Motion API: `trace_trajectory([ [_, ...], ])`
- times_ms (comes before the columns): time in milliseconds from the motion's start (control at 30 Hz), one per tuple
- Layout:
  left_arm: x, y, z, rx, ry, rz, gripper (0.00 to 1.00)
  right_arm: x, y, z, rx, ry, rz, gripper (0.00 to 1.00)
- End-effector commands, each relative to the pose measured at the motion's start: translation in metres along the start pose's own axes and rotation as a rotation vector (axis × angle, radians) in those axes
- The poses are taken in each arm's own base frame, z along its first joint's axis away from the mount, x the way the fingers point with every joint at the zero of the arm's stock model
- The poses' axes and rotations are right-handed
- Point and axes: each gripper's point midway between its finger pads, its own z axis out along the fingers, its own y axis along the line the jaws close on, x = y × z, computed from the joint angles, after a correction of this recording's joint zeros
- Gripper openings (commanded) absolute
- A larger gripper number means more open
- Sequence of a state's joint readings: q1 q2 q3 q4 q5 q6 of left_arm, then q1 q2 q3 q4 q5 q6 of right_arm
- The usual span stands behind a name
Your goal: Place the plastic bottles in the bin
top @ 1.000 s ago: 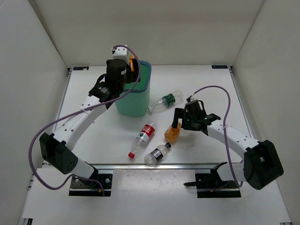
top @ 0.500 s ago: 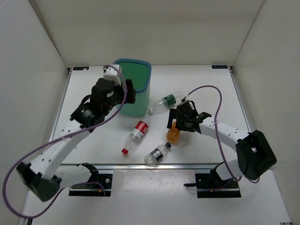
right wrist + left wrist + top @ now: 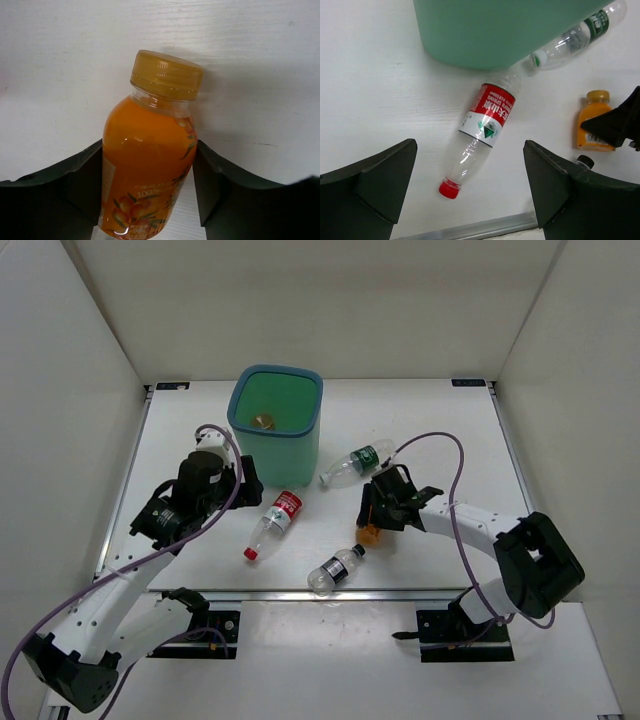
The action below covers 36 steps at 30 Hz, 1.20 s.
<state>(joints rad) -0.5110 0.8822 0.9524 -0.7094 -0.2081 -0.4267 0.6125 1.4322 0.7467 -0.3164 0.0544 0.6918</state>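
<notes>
Beneath the right gripper [image 3: 374,522] its clamped orange bottle [image 3: 150,150] hides; left gripper [image 3: 469,152] gapes empty.

From the left wrist, the bin [image 3: 510,30] ran off the top edge with its mouth unseen, and its wall covered part of the green-label bottle [image 3: 580,35]. Only the cap of the black-capped bottle [image 3: 585,161] showed, the rest behind a finger [image 3: 560,195] of the left claw [image 3: 470,145]. The right wrist view cut the orange bottle [image 3: 150,165] off at the bottom edge (its label print was partly readable). From above, a round thing [image 3: 263,422] inside the bin was too small to tell, and the right claw [image 3: 372,522] hid most of the orange bottle on the worktop [image 3: 430,420].
</notes>
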Motion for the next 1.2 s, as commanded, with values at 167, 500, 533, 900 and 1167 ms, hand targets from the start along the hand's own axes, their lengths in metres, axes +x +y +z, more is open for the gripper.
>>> trace_trajectory([
  [167,0.032,0.014,0.008,0.003,0.097,0.026,0.99,-0.106,0.037,-0.086,-0.12,-0.304,-0.071,0.24],
  [500,0.054,0.03,0.036,-0.005,0.139,0.03,0.99,-0.26,0.171,-0.217,-0.452,-0.8,-0.36,0.17],
  [533,0.052,0.031,0.037,-0.01,0.134,0.036,0.99,-0.267,0.182,-0.2,-0.452,-0.791,-0.382,0.17],
  [900,0.048,0.034,0.04,0.001,0.153,0.058,0.99,-0.276,0.3,-0.148,-0.704,-0.679,-0.533,0.74],
  [1167,0.075,0.002,0.046,0.159,0.24,0.18,0.98,-0.285,0.279,-0.195,-0.64,-0.724,-0.559,0.99],
])
